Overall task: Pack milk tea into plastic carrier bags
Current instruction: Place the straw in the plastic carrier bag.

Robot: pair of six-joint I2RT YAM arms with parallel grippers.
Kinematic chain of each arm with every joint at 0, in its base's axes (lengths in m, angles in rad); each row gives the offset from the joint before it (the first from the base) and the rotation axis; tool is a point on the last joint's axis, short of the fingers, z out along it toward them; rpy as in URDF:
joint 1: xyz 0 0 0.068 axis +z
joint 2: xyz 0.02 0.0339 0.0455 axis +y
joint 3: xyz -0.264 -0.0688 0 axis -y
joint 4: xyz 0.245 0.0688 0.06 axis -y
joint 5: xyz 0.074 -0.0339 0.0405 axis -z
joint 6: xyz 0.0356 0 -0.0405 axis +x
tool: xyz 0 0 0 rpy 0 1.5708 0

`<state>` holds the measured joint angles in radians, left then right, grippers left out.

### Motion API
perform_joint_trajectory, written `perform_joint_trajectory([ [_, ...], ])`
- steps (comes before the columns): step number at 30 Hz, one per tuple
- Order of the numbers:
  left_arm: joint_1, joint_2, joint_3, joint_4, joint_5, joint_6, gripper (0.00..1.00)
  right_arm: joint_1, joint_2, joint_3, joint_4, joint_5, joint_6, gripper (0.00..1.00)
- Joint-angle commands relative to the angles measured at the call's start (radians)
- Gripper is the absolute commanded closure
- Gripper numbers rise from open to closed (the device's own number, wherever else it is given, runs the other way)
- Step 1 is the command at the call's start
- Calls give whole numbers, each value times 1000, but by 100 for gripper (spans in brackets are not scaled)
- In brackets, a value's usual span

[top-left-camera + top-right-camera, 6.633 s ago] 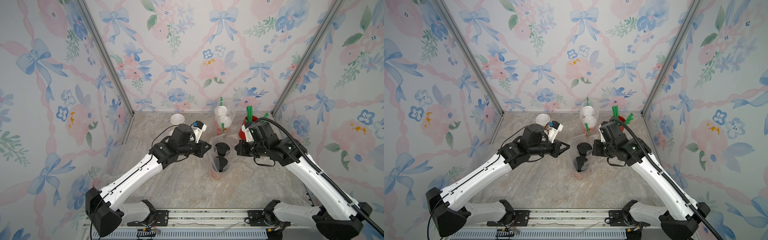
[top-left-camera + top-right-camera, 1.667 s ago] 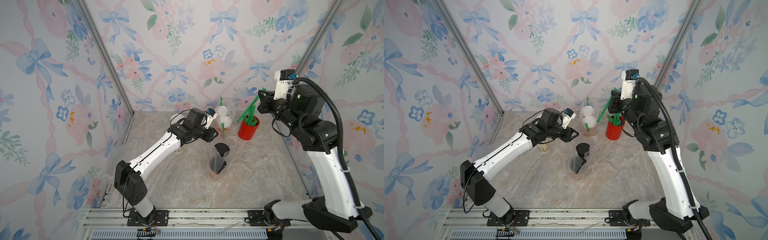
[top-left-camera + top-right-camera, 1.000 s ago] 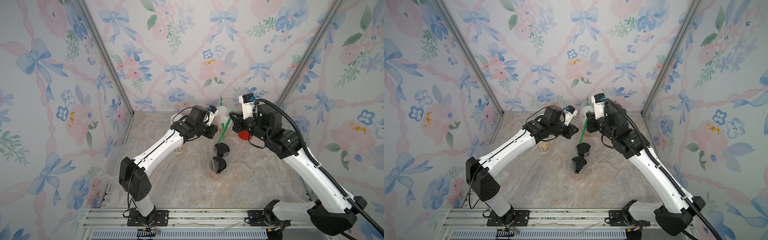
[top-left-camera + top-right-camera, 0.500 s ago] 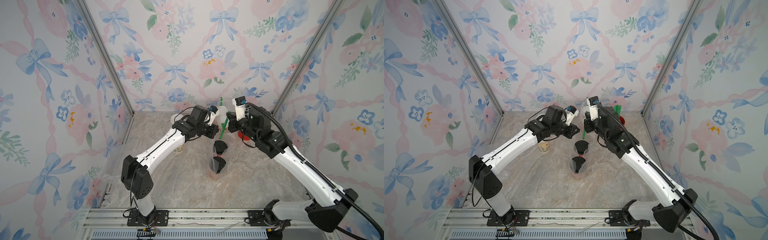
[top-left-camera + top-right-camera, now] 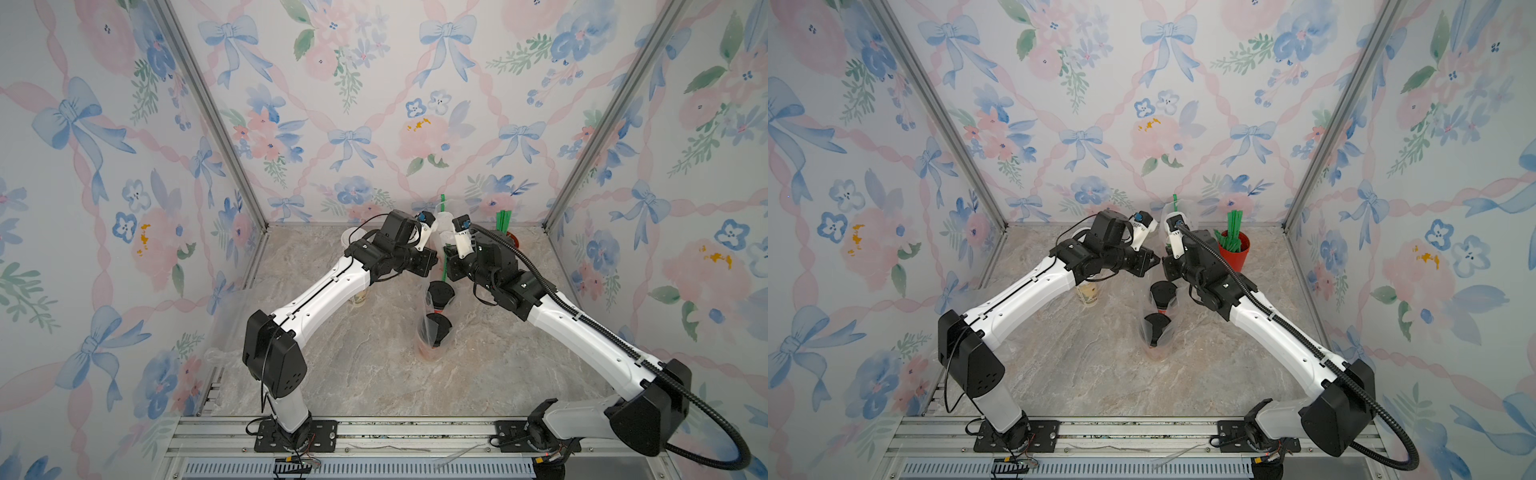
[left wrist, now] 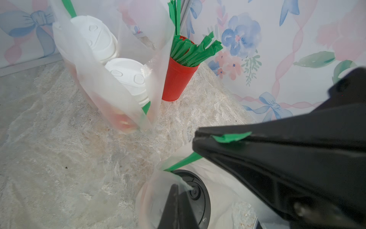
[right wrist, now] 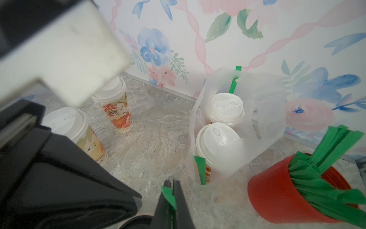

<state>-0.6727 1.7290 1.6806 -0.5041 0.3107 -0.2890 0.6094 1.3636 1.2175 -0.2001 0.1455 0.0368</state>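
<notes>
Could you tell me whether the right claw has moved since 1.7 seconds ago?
Yes. The right claw, gripping a green straw, has moved across from above the red straw cup to the bag of black-lidded cups.

In both top views the left arm [image 5: 324, 291] covers most of two loose cups at the far left. Only a white lid [image 5: 346, 241] edge and a cream-printed cup [image 5: 1088, 293] base show. In a top view the right arm [image 5: 494, 262] hides all but a sliver of the red straw cup [image 5: 514, 240]. Both wrists screen the bag of white-lidded cups [image 5: 444, 220].

In the left wrist view the left gripper [image 6: 175, 196] is cut by the picture's edge and veiled by the blurred clear bag [image 6: 156, 198]. Whether it pinches that film cannot be told.

In the right wrist view the green straw [image 7: 168, 195] vanishes downward inside the right gripper [image 7: 171, 183], and the black lid [image 7: 136, 221] is cropped.
</notes>
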Motion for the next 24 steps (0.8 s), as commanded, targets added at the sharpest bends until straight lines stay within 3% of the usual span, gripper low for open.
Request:
perform_joint_trajectory([
  [1,10,-20,-14,-1,-17,-6,96,-9,21,-55,83,-32,35,95],
  [10,11,-40,-25,-1,-22,-5,83,-34,52,-136,142,-57,73,86],
  [15,12,-71,-29,-1,-22,-6,70,-36,0,-92,88,-53,78,58],
  [24,10,-189,-104,-1,-47,-11,58,-95,-65,86,-125,-54,129,48],
])
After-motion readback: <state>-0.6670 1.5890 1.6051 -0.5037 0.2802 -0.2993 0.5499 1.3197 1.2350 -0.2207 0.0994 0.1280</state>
